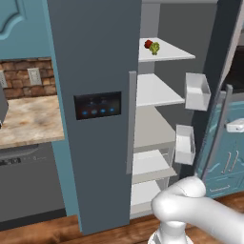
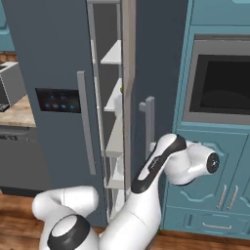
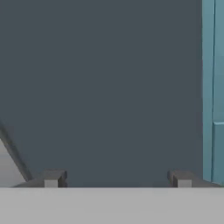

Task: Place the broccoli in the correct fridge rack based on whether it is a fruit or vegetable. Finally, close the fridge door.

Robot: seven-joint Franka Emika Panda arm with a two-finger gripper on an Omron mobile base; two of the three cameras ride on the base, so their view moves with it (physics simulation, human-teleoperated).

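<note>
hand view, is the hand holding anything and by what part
Nothing is held. The hand is open, its fingertips apart with only the grey fridge door ahead. The broccoli sits on the top rack.

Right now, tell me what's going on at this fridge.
The broccoli already sits on the top fridge rack, beside a small red item. The fridge door stands open. The arm has reached around to the door's outer face, and the gripper faces that grey panel up close with jaws apart, holding nothing. Closing the door is what remains.
</note>
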